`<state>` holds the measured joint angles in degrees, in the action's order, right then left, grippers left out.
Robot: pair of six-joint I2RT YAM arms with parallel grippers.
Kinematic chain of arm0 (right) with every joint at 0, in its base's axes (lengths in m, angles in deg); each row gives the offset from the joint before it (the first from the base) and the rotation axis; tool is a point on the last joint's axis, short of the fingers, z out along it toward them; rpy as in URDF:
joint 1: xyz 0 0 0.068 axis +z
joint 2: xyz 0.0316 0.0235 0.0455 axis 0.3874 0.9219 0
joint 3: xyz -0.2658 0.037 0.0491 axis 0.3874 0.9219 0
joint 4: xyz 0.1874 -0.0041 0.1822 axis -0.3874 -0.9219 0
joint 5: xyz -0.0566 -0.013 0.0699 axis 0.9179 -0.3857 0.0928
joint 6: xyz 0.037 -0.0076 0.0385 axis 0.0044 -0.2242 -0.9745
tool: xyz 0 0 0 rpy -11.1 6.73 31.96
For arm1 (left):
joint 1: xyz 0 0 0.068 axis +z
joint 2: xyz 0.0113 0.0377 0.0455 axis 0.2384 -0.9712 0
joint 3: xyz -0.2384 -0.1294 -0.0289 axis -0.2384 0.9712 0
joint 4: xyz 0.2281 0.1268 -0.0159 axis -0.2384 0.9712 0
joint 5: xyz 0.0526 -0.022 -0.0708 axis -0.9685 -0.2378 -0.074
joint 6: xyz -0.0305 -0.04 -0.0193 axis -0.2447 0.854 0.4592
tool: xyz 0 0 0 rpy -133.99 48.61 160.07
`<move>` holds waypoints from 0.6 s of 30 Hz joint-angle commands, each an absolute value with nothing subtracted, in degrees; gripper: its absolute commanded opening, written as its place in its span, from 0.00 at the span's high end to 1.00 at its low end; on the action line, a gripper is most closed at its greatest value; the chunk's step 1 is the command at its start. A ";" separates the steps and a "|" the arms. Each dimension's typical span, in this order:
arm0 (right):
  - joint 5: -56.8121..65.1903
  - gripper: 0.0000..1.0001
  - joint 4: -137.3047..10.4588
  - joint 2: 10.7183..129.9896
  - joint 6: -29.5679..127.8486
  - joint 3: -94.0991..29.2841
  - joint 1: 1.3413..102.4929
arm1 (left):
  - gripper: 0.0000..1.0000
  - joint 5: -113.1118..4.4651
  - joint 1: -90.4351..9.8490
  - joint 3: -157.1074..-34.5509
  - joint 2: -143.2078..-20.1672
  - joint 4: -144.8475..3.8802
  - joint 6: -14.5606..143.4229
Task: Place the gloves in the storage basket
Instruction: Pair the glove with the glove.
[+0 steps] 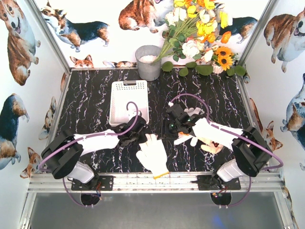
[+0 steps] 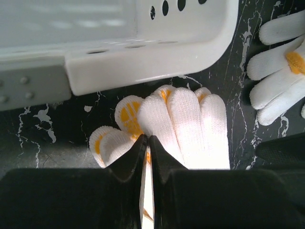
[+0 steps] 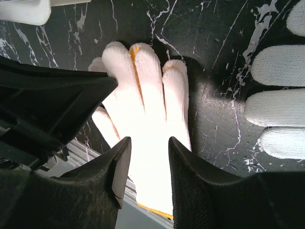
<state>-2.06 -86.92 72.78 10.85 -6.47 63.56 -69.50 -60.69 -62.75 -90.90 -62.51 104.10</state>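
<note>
Gloves (image 1: 152, 155): none seen inside the storage basket (image 1: 119, 90); several lay on the table (image 1: 90, 105)
Left gripper (image 2: 147, 139): clamped on a yellow-palmed glove (image 2: 186, 124), just beside the basket's near wall
Right gripper (image 3: 148, 143): jaws part-open, apparently empty
Remaining: every glove

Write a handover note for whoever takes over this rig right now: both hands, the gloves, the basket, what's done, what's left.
Left hand: shut on a yellow-marked white glove, just outside the near corner of the storage basket.
Right hand: open, empty.
Loose: beige glove and white gloves under the right arm.
Done: no glove plainly in the basket.
Left: drop the held glove in, then the rest.
</note>
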 commanded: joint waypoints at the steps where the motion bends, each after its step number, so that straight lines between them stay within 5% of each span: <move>1: -2.68 0.60 -84.51 74.10 11.02 -6.53 64.67 | 1.00 -71.32 -60.11 -61.70 -88.35 -62.07 103.57; 18: -3.11 0.62 -79.37 83.81 8.43 -6.37 69.02 | 1.00 -75.04 -60.11 -61.02 -87.17 -57.25 103.71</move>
<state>-3.20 -82.82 82.33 9.08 -6.47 68.85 -72.76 -60.69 -61.55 -88.15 -59.06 104.07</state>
